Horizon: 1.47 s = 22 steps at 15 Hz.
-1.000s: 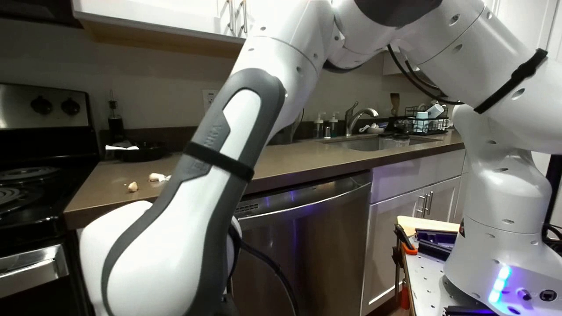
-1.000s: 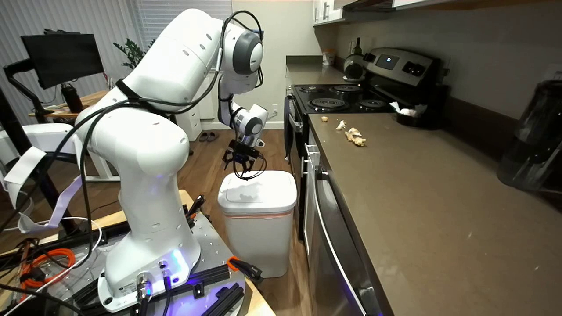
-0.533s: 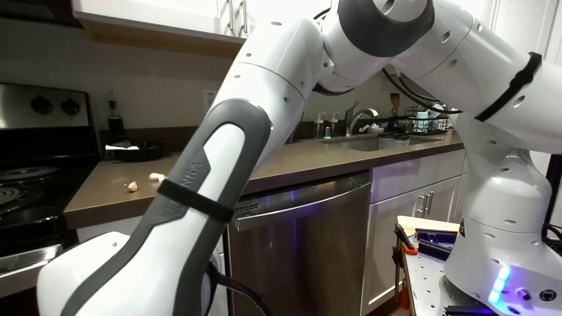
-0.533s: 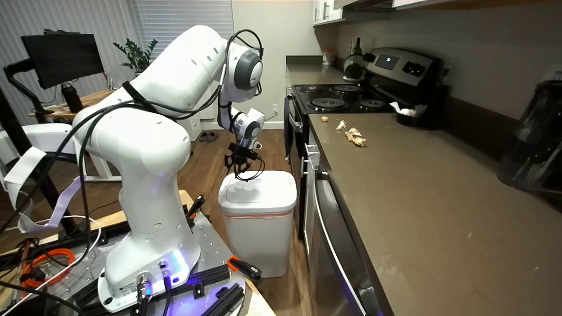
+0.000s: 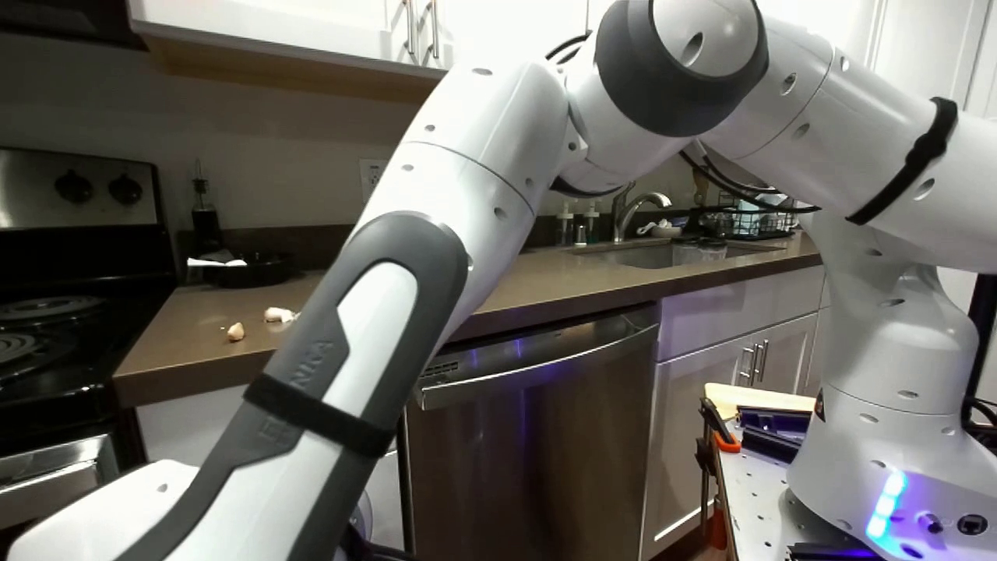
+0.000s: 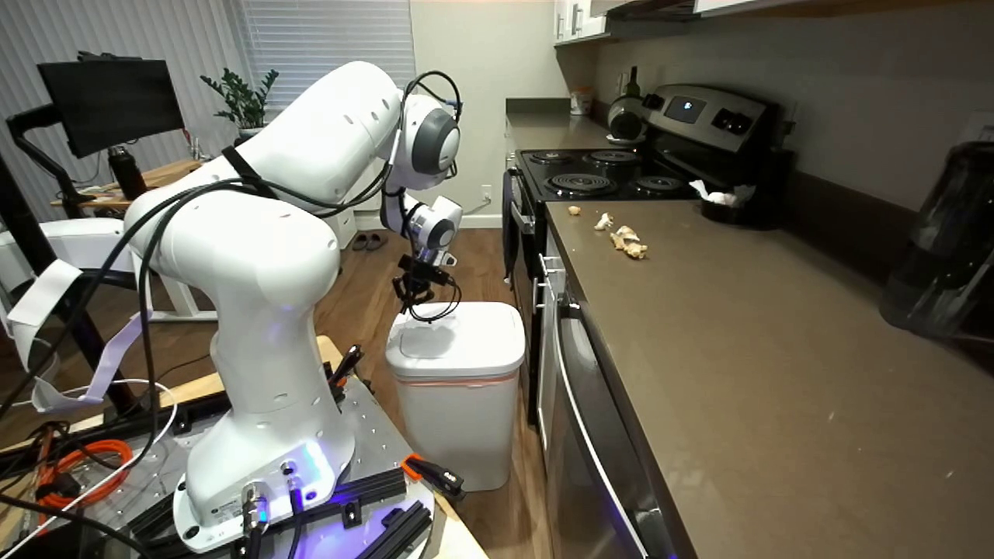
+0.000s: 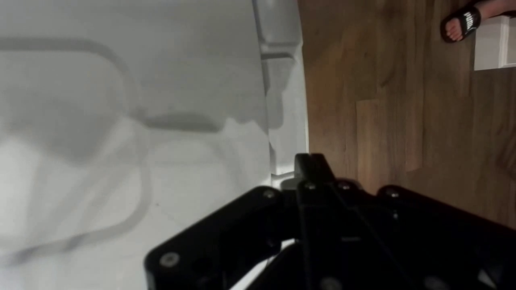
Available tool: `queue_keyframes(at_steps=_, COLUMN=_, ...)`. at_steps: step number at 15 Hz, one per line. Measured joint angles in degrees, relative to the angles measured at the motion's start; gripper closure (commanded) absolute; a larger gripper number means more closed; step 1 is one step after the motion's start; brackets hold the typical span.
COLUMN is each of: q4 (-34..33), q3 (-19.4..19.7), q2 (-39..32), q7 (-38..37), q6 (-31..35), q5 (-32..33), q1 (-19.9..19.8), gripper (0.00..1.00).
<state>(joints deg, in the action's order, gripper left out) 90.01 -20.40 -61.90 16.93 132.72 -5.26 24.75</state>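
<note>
- One gripper (image 7: 311, 161) is hanging near the edge of the lid (image 6: 481, 338) of one white bin (image 6: 458, 427); its two fingertips (image 7: 321, 169) are standing closed together.
- Whether they are touching the lid, the views are leaving unclear.
- The bin is standing on the wooden floor (image 7: 383, 133), beside one brown countertop (image 6: 738, 349).
- Three pale clumps (image 6: 628, 242) are lying on that countertop, near one stove (image 6: 699, 120) that is bearing four coil burners (image 6: 581, 183).
- Two dark shoes (image 6: 376, 241) are resting on the floor beyond the bin.
- One foot (image 7: 453, 29) is showing in one black sandal (image 7: 468, 20).
</note>
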Motion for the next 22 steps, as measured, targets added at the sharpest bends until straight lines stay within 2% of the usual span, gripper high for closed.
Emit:
queue_keyframes(at_steps=1, q4=-0.5, q3=0.1, q2=-0.7, q7=-0.5, q6=0.0, q5=0.0, q1=0.4, gripper=0.89)
queue_keyframes(at_steps=7, q4=-2.7, q3=1.1, q2=-3.7, q7=-4.3, q6=0.0, q5=0.7, q1=3.2, gripper=0.96)
queue_keyframes(at_steps=18, q4=-4.5, q3=2.4, q2=-5.1, q7=-8.5, q6=-0.2, q5=2.7, q1=5.4, gripper=0.95)
queue_keyframes(at_steps=22, q4=-4.5, q3=1.5, q2=-4.9, q7=-8.5, q6=-1.2, q5=2.7, q1=5.0, gripper=0.95)
